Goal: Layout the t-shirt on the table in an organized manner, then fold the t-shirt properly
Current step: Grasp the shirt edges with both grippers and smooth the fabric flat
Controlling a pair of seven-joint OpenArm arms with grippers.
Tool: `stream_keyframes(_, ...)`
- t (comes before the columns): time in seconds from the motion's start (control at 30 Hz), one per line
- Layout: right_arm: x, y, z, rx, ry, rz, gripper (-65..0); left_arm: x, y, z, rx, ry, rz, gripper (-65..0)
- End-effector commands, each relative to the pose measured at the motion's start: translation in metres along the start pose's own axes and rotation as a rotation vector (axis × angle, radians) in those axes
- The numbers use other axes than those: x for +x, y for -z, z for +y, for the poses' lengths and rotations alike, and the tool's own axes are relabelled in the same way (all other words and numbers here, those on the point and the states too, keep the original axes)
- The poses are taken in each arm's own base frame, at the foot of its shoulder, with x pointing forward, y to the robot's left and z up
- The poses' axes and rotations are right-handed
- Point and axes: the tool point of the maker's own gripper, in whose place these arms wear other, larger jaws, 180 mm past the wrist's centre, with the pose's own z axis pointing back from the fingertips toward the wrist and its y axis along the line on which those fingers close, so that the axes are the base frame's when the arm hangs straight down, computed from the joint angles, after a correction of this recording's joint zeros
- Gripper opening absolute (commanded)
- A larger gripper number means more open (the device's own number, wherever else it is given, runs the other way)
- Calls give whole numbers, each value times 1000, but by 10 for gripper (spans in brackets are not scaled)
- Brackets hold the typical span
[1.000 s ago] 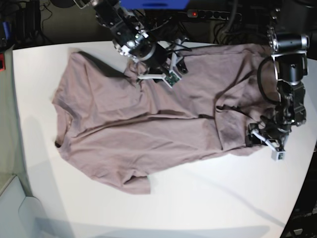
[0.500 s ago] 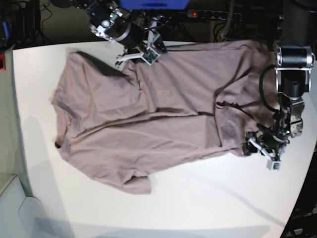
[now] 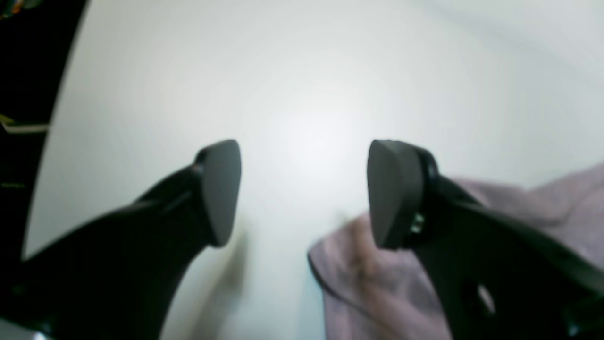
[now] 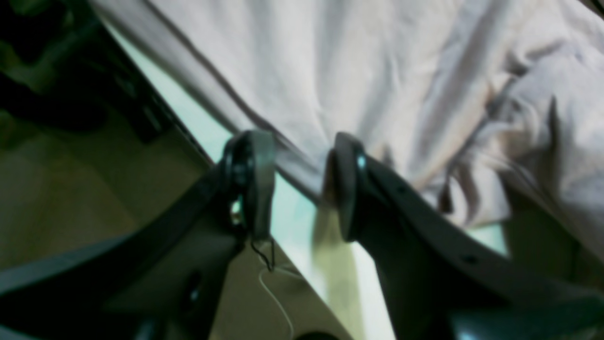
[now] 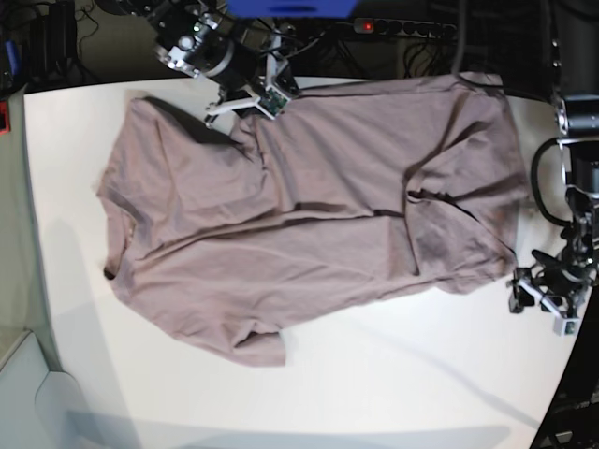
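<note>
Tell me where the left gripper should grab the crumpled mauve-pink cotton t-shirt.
Probably the hem corner of the mauve-pink cotton t-shirt nearest the left gripper, seen at. It lies flat on the white table, with bare tabletop beside it, so come low from that side and slide one finger under the edge.

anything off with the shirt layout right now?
Yes. The mauve-pink cotton t-shirt lies crooked on the white table, creased and bunched mid-body, one sleeve sticking out at the near edge. Both grippers are clear of it.

Left gripper [image 5: 543,304]: low at the base view's right side, fingers [image 3: 222,189] spread wide, nothing between them. Right gripper [image 5: 245,101]: at the view's top, arm angled in from above, fingers [image 4: 257,179] parted, gripping nothing.
</note>
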Motion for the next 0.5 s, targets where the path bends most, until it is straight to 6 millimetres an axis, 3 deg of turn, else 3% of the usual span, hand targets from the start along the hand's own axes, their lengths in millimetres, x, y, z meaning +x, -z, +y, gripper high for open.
stream_keyframes(0.0, 10, -4, -7, -25, -7, -24, -422, 11, -8, 10, 6, -8, -49, -241)
stream_keyframes(0.13, 42, -5, -15, -47, -14, -105, -421, -10, -25, 8, -26, -73, -66, -241)
stream_keyframes(0.27, 63, -13, -39, -112, -5, -162, -416, -30, -43, 6, -72, -148, -21, -241)
stream_keyframes(0.4, 76, -22, -72, -202, 37, -204, -352, -52, -59, -13, -146, -229, 41, -241)
stream_keyframes(0.47, 81, -24, -88, -243, 42, -215, -309, -52, -68, -21, -174, -255, 30, -241)
